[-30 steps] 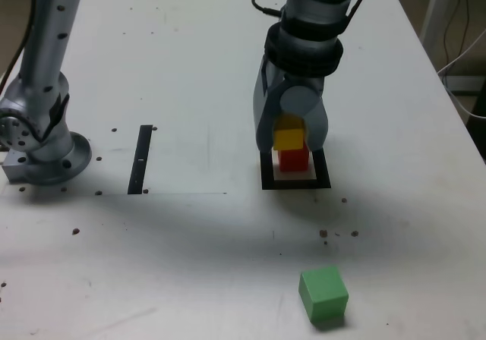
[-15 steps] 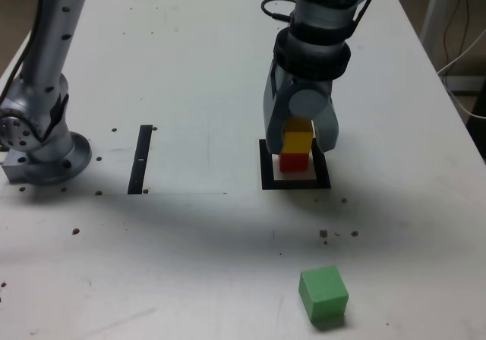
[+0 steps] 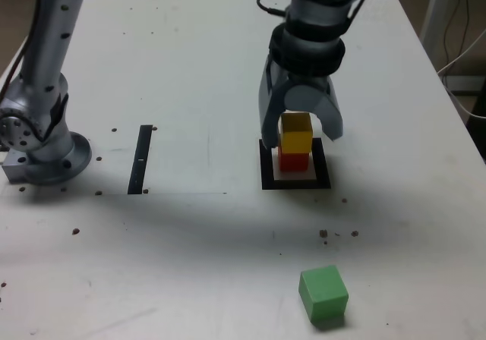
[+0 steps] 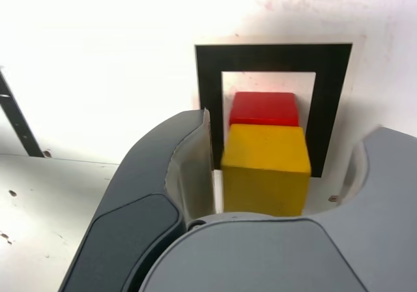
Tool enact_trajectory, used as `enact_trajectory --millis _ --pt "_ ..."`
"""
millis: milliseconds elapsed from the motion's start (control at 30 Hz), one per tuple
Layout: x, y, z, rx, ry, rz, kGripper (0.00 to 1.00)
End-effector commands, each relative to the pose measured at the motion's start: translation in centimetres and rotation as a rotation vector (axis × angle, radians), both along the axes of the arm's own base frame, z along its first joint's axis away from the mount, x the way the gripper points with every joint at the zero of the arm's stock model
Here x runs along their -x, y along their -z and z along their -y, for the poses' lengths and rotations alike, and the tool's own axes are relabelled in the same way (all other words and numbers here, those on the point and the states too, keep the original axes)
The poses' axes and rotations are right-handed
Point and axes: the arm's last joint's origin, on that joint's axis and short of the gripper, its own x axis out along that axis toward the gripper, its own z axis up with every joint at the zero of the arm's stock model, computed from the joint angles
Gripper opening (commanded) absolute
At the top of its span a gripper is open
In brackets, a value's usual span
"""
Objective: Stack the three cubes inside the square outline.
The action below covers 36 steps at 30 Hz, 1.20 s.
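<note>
Above the red cube (image 3: 294, 162), the yellow cube (image 3: 296, 133) could have been toppled by the wide-spread pincer (image 3: 302, 138) brushing it.

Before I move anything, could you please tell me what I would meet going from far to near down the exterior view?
Gripper, then red cube, then green cube.
</note>
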Motion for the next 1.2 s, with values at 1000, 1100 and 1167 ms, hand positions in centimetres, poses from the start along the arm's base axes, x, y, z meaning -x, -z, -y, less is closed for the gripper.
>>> enact_trajectory --millis 1000,1100,1167 --pt "3.4 -4.1 15.7 -0.03 0.466 0.08 1.0" --pt "3.6 -4.1 16.9 -0.025 0.543 0.084 1.0" --pt "3.5 -4.0 17.5 -0.022 0.596 0.083 1.0"
